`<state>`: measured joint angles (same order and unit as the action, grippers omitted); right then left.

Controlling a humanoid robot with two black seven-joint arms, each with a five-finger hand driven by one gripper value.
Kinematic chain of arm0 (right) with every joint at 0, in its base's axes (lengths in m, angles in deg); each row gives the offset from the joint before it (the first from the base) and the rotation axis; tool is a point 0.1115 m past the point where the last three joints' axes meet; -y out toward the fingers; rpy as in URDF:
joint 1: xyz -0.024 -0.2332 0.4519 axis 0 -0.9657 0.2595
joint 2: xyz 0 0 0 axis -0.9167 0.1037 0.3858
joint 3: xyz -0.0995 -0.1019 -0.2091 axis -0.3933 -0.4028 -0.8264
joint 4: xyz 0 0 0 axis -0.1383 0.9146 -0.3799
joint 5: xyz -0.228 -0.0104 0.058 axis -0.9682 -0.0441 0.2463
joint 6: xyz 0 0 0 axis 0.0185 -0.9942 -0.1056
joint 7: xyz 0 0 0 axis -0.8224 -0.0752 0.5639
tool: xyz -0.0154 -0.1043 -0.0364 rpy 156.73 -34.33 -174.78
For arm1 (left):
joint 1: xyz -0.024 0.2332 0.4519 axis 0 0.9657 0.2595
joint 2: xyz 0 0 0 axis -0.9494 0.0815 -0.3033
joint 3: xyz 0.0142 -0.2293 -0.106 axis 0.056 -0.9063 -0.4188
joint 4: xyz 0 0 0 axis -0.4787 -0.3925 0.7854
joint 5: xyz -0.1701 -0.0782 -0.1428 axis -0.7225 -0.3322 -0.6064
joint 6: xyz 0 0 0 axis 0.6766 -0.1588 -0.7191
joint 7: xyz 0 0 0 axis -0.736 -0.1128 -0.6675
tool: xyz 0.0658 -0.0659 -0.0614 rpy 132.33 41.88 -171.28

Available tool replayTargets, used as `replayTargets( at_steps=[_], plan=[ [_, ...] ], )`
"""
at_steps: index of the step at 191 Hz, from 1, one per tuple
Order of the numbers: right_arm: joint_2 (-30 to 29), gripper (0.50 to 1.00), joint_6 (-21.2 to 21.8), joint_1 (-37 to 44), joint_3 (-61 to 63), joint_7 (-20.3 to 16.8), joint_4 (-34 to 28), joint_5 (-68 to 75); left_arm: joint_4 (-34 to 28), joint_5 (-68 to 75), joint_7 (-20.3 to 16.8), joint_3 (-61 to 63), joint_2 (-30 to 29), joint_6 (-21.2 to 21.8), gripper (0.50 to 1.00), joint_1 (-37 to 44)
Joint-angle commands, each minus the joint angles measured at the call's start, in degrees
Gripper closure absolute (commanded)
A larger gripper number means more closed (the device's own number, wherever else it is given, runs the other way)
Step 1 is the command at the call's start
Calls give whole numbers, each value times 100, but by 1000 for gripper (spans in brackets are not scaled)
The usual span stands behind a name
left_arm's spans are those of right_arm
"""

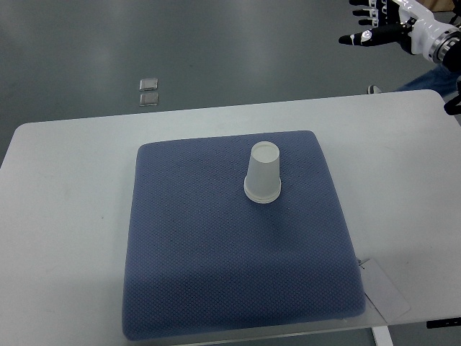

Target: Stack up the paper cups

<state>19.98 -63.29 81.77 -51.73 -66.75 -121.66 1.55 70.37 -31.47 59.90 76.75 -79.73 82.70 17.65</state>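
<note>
You see one paper cup [263, 173] upside down on the blue mat [216, 274] | right hand [374, 25] far beyond mat, fingers spread, empty | stacking looks done or unstarted.

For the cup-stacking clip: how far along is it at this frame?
Done, apparently: one white paper cup stack stands upside down on the blue mat; how many cups it holds cannot be told. In hand: nothing, the right hand is raised at the top right corner, fingers spread. Left: no loose cups are visible, so stacking looks finished.
</note>
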Motion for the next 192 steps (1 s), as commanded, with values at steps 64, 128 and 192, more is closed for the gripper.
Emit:
replayTargets(
  at_steps=[64, 128, 192],
  plan=[
    [-666, 599, -650, -936, 225, 32, 90, 1803, 0, 0, 0, 0, 0, 0, 500, 4],
    [-868, 587, -606, -1173, 154, 40, 81, 1794, 0, 0, 0, 0, 0, 0, 500, 4],
    [-921, 585, -606, -1200, 207, 40, 81, 1794, 0, 0, 0, 0, 0, 0, 500, -5]
  ],
)
